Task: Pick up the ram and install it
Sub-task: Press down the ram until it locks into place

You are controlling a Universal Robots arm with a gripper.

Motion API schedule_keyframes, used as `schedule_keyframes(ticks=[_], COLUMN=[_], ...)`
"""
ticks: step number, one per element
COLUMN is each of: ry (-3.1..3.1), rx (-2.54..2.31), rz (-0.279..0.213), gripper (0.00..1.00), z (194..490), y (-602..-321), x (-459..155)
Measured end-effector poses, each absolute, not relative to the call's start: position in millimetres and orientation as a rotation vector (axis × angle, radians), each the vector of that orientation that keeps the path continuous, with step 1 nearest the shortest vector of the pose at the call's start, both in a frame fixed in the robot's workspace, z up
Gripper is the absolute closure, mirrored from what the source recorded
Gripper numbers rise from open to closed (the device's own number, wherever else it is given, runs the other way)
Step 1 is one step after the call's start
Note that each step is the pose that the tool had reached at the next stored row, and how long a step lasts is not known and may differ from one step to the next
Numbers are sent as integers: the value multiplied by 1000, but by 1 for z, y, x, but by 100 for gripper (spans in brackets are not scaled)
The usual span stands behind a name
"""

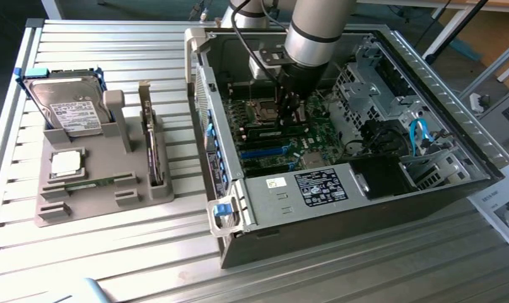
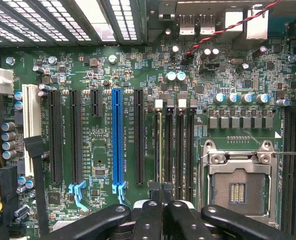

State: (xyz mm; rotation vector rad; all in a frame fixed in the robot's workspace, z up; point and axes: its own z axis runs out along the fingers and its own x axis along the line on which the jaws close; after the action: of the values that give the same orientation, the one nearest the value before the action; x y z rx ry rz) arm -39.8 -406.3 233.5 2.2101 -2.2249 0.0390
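Gripper [image 2: 162, 192] inside open case [image 1: 339, 221], fingers pressed together, low over motherboard [image 2: 138, 60]. Ram [image 2: 160, 145] apparently edge-on as a thin yellowish line in the memory slot nearest the black card slots, in line with the fingertips; contact cannot be told. Empty dark slots alongside, then the open socket [image 2: 237, 187]. Blue slot [image 2: 117, 140] further off. Outside the case, tray [image 1: 86, 208] holds drive [image 1: 69, 110] and processor [image 1: 67, 164].

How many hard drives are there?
1. The hard drive stands in the grey holder at the exterior view's left, beside the computer case. More may be hidden inside the case.
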Motion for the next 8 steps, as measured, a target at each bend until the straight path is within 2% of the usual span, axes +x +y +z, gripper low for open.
schedule_keyframes(ticks=[8], ry=[-2225], rx=[2210], rz=[39], gripper=[89], z=[232], y=[-406], x=[-40])
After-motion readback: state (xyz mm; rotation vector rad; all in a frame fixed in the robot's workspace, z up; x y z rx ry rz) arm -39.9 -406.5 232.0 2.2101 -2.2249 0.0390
